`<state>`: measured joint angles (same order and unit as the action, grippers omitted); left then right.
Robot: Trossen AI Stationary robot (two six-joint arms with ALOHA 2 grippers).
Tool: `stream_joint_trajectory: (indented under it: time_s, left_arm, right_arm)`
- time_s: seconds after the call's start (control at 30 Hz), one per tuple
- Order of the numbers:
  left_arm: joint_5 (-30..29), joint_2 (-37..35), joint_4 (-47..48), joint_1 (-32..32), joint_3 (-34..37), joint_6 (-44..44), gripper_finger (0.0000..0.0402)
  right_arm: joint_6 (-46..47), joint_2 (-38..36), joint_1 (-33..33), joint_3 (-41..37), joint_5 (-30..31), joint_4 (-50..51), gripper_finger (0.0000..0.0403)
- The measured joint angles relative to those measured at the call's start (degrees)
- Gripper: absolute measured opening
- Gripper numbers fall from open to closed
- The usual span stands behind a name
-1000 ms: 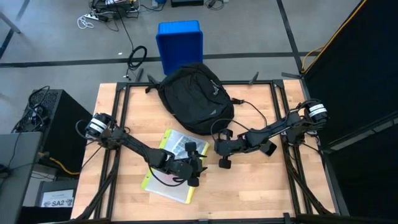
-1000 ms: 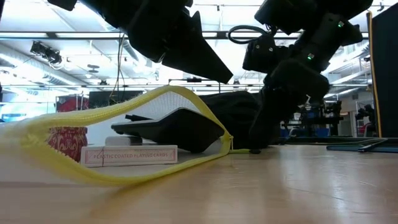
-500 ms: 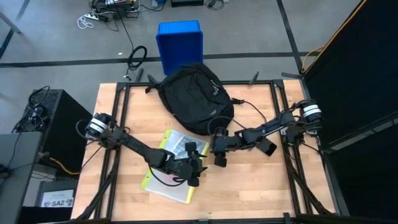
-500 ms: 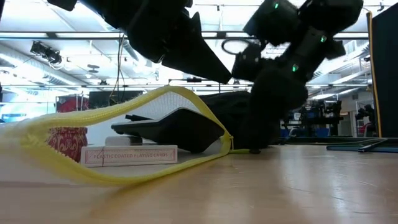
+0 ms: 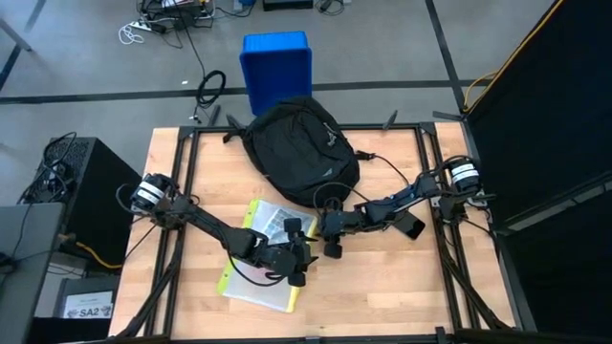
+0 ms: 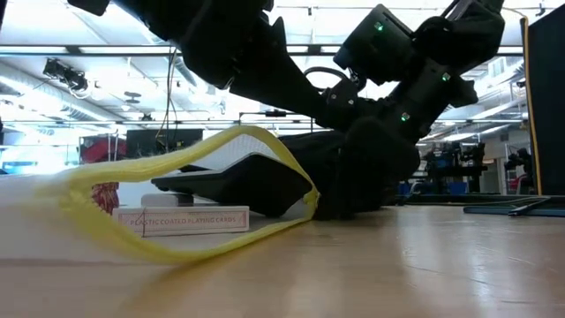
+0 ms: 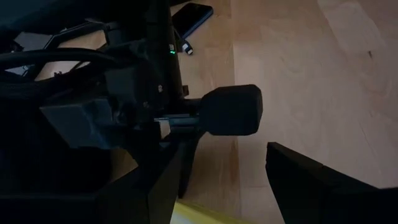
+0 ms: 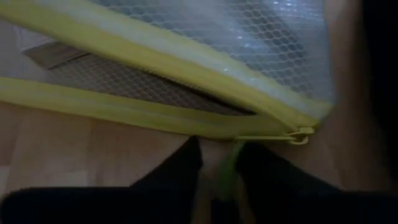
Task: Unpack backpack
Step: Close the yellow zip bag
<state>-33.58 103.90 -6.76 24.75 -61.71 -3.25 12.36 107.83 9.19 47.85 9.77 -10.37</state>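
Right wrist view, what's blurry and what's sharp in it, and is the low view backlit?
Right wrist view: the dark fingers are blurred, the yellow mesh pouch sharper. Low view: bright ceiling lights behind leave the arms near-silhouettes; the near tabletop is soft.

Two dark, matte-black jointed arms are seen, each built of slim links and blocky housings. A white cylindrical collar with a dark band is fitted at each shoulder joint. Black cables are looped loosely along both arms. Small green indicator lights are shown on the wrist housings. A rounded black knob is mounted on one wrist.
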Motion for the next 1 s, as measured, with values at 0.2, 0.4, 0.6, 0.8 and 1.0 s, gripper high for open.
stream_joint_trajectory:
  time_s: [0.2,0.4,0.6,0.8,1.0]
  left_arm:
    - [0.00,0.00,0.49,0.00,0.01,-0.01,0.0202]
    - [0.00,0.00,1.01,-0.02,-0.01,-0.02,0.0202]
    - [0.00,0.00,1.12,-0.01,-0.01,-0.02,0.0202]
    - [-0.03,0.05,1.37,-0.03,0.01,1.60,0.0202]
    - [-1.42,1.16,1.95,-0.75,-0.01,4.38,0.0202]
  right_arm:
    - [1.72,-1.71,0.74,-0.10,0.37,1.34,0.0006]
    - [2.07,-5.48,3.50,-0.50,-0.44,4.17,0.0000]
    - [2.95,-9.29,4.96,-0.44,-0.71,5.26,0.0000]
    - [3.06,-11.20,5.31,-0.39,-0.93,4.84,0.0000]
    - [3.27,-11.41,5.31,-0.39,-2.08,4.57,0.0000]
